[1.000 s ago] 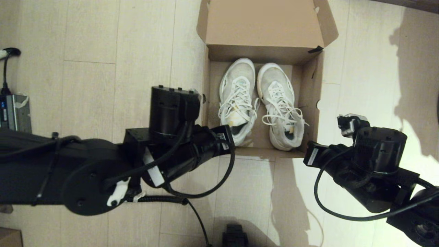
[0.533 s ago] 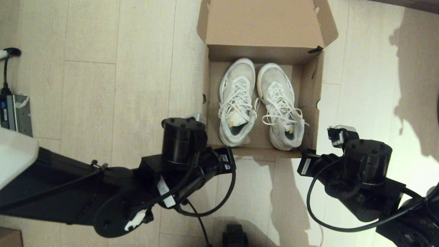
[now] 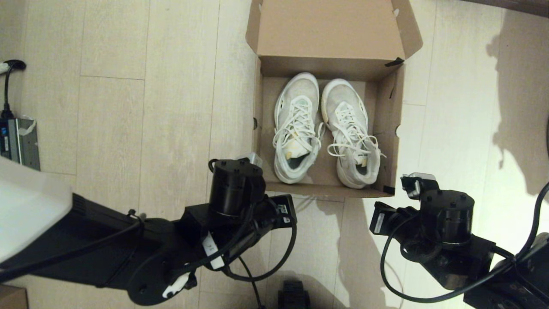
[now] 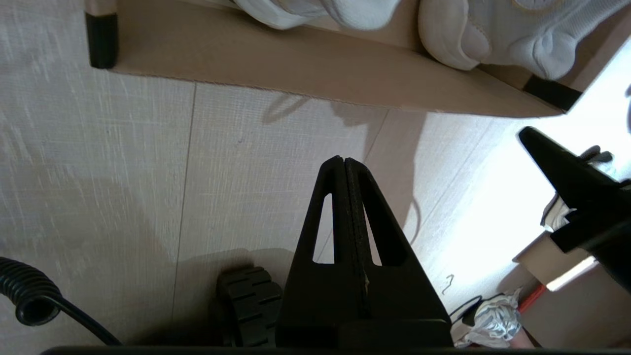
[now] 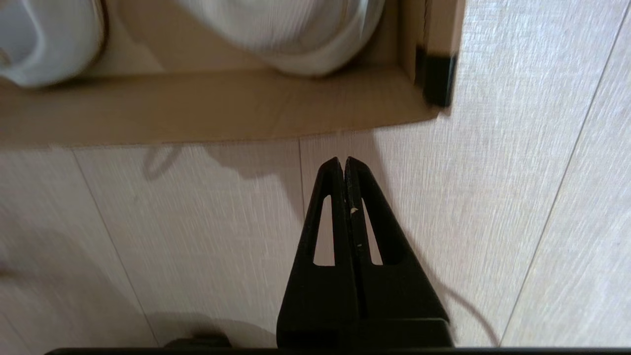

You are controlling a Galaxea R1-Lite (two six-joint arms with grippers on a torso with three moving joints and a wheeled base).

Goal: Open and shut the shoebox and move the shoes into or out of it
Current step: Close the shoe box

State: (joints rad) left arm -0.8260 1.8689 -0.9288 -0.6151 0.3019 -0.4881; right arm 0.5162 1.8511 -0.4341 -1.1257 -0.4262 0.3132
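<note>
The shoebox [image 3: 388,116] sits open on the wood floor [image 3: 128,107], lid flap [image 3: 328,28] folded back on the far side, black tape on its corners. Inside, the shoes [image 3: 326,128] lie side by side, toes toward the lid, heels at the near wall, laces loose; they fill most of the box bottom. Left gripper [image 4: 343,162] is over bare floor just short of the box's near wall, fingers pressed together, holding nothing. Right gripper [image 5: 343,162] is likewise over the floor near the box's near right corner, fingers together, nothing held. Both arms are outside the box, one on each side of its near end.
</note>
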